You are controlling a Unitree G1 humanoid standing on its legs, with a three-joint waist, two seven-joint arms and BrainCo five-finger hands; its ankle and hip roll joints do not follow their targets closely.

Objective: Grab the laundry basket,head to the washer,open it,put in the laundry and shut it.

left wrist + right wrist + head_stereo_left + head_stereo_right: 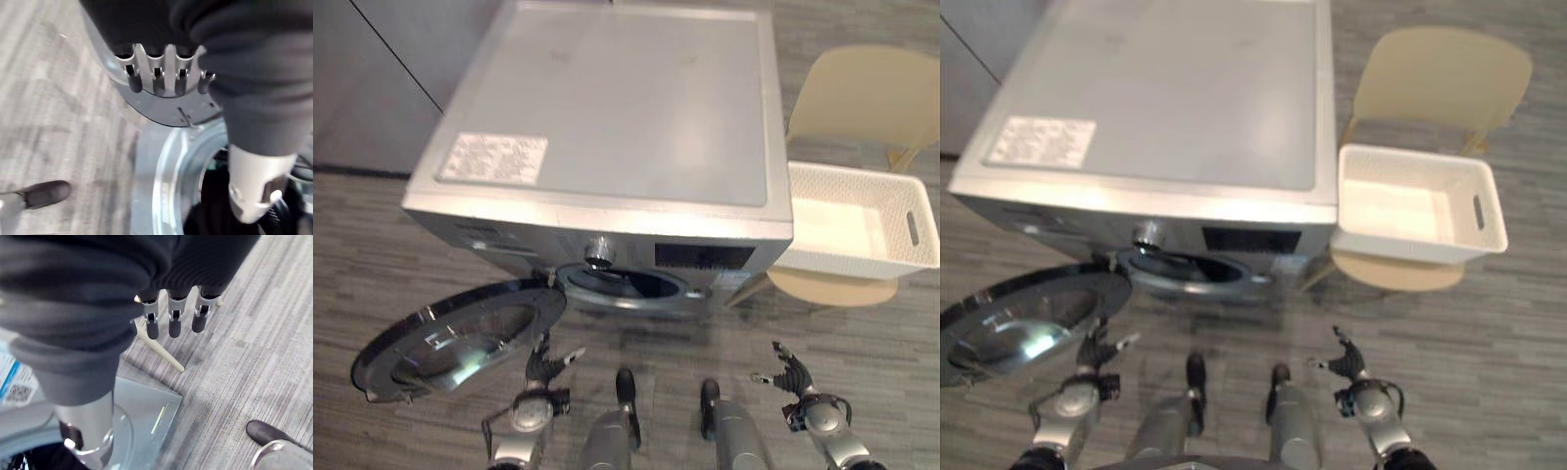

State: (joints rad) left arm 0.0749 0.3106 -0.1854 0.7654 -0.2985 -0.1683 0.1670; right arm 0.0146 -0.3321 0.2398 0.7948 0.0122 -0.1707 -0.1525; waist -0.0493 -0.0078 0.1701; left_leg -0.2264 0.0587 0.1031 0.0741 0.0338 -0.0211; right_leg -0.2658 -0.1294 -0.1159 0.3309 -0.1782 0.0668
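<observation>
Grey floor [372, 274]: one washer [607, 127], one basket [862, 220], one chair [867, 93].

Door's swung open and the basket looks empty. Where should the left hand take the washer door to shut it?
Probably the washer door's outer rim on its free edge, away from the hinge beside the drum opening. The left hand, open, sits near the hinge side, not at that rim; push it toward the opening.

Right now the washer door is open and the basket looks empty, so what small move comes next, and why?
Probably bring the left hand against the open door and swing it toward the drum opening. The basket on the chair shows no laundry, and both hands are empty, the right hand hanging open.
</observation>
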